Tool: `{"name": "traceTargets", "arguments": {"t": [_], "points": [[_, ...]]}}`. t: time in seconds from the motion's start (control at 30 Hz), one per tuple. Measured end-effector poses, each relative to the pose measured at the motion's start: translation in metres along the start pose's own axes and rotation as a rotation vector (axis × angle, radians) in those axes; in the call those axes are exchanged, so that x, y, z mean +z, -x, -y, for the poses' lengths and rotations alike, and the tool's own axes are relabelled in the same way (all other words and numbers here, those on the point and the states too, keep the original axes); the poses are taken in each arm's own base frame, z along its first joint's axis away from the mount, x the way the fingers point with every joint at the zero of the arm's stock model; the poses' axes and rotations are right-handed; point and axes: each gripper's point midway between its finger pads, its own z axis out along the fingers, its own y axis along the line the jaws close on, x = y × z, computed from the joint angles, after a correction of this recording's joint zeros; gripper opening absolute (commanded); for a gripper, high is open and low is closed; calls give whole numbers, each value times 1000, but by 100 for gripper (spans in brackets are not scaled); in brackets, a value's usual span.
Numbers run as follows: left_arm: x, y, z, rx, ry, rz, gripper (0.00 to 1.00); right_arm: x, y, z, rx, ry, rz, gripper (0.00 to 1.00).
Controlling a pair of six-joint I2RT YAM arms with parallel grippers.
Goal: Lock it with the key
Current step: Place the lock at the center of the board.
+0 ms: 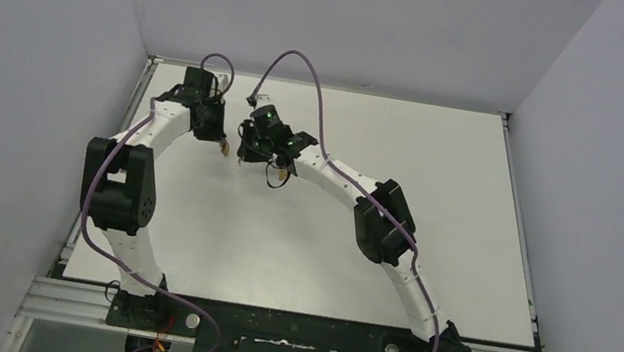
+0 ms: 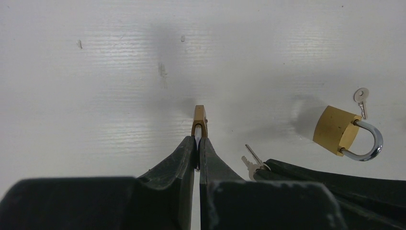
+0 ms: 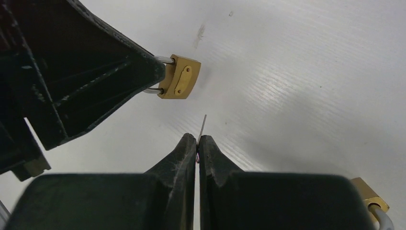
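Observation:
My left gripper is shut on the shackle of a small brass padlock, held edge-on above the white table. In the right wrist view that padlock sticks out of the left fingers, its bottom plate facing me. My right gripper is shut on a key, whose thin blade points toward the padlock a short gap away. In the left wrist view two silver keys show at the right fingers. In the top view both grippers, left and right, meet over the table's left half.
A second brass padlock with its shackle closed lies on the table to the right, a silver key beside it. It also shows in the right wrist view and in the top view. Grey walls enclose the table.

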Motion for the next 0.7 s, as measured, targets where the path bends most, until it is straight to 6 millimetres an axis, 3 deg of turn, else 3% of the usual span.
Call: {"name": "traceTargets", "arguments": {"t": [0.17, 0.5, 0.7], "points": [[7, -7, 3, 5, -2, -26, 0, 7, -6, 0, 4, 3, -9, 0], [2, 2, 8, 12, -8, -12, 0, 16, -6, -1, 26, 8, -2, 0], [6, -8, 13, 24, -5, -45, 0, 16, -7, -1, 37, 6, -4, 0]]}}
